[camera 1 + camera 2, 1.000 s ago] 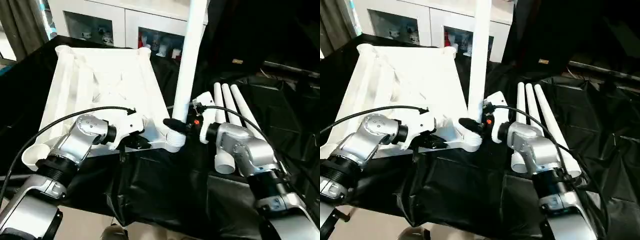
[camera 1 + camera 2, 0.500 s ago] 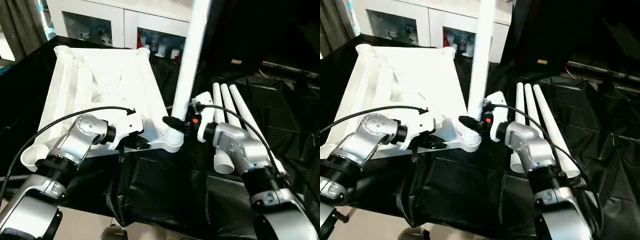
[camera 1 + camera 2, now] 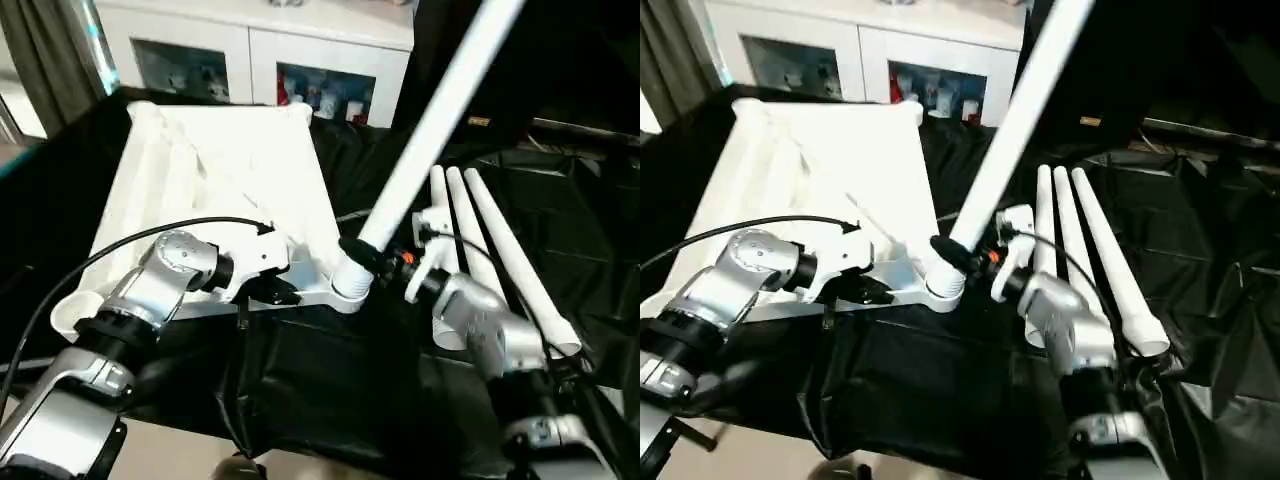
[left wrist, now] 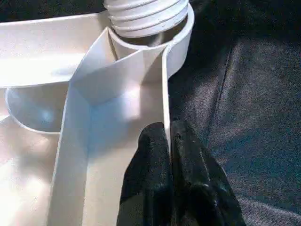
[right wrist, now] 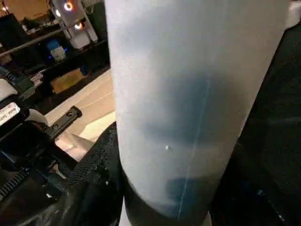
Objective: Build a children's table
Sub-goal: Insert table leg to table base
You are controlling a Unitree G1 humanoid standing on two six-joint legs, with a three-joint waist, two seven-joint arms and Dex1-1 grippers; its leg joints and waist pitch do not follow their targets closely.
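Note:
The white table top (image 3: 230,170) lies upside down on black cloth, its ribbed underside facing up. One white tube leg (image 3: 430,120) leans steeply to the right, its threaded end (image 4: 146,14) sitting in the near right corner socket (image 3: 348,285). My right gripper (image 3: 365,255) is shut on this leg just above the socket; the tube (image 5: 188,94) is very close in the right wrist view. Beside that socket, my left gripper (image 4: 168,136) is shut on the top's thin rim wall. Three more legs (image 3: 490,250) lie side by side to the right.
A white cabinet with glass doors (image 3: 250,60) stands behind the table top. Black cloth (image 3: 320,380) drapes over the work surface and hangs off its front edge. A grey curtain (image 3: 50,50) hangs at the far left. Another empty corner socket (image 3: 70,315) is at the near left.
The held leg has tipped from nearly upright to a strong lean to the right, base staying at the socket. My right hand has turned. The camera view has shifted slightly.

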